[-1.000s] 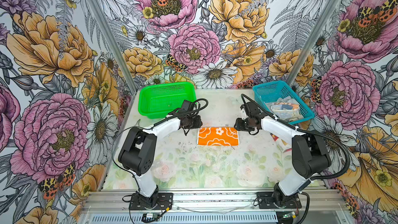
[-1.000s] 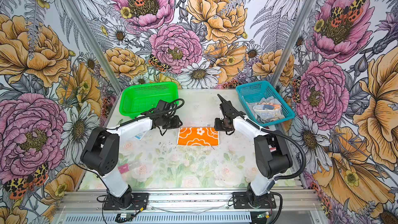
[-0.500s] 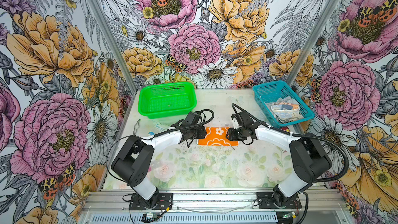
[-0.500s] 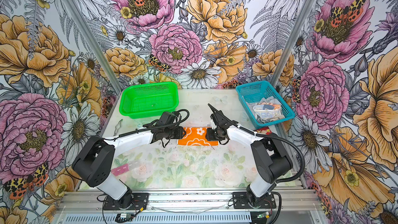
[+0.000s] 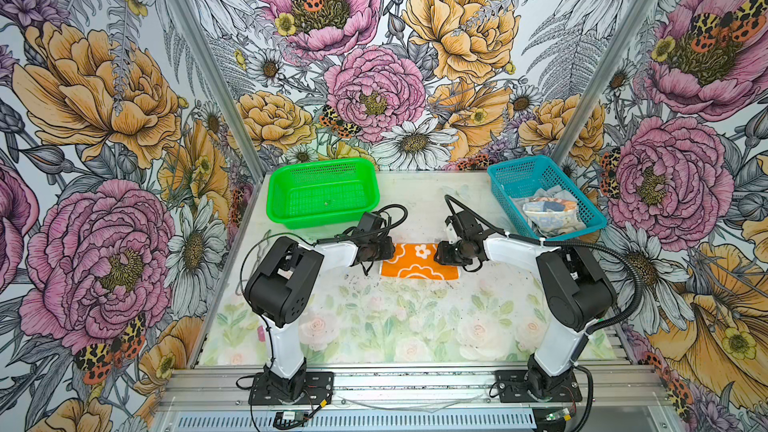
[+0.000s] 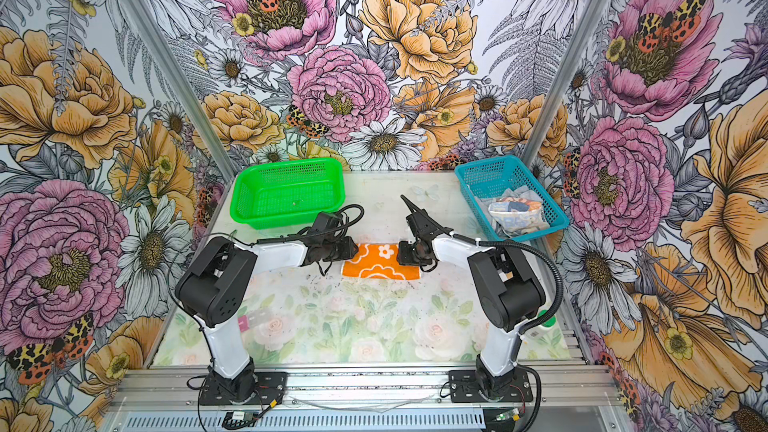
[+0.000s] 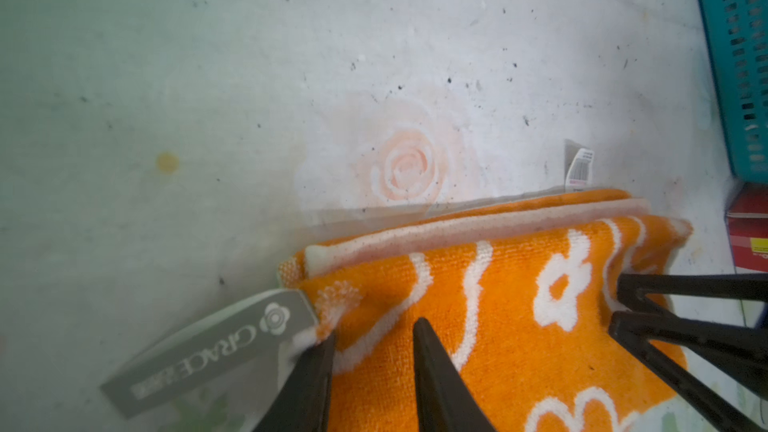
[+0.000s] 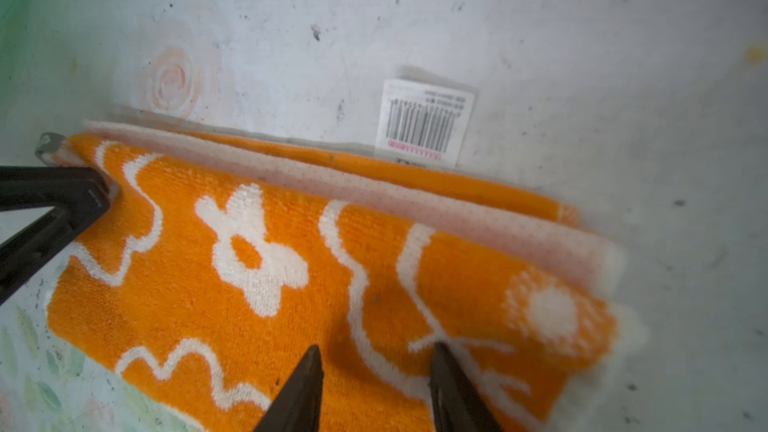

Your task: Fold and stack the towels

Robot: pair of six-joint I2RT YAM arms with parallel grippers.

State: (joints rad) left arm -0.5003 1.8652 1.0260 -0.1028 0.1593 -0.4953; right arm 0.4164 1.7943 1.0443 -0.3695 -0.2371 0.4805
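Reaching low and inward from either side, the left arm [image 5: 291, 280] and right arm [image 5: 569, 280] stretch their forearms almost flat over the table [image 5: 415, 326] and meet at the orange towel [image 5: 417, 265] lying mid-table. It is folded into a thick terry band with white flower outlines and a pale reverse edge. The left gripper [image 7: 374, 330] and right gripper [image 8: 376, 347] stand parted, tips on its ends, closer together than a second ago; the towel has not shifted. A grey label [image 7: 216, 351] and a barcode tag [image 8: 424, 122] poke out.
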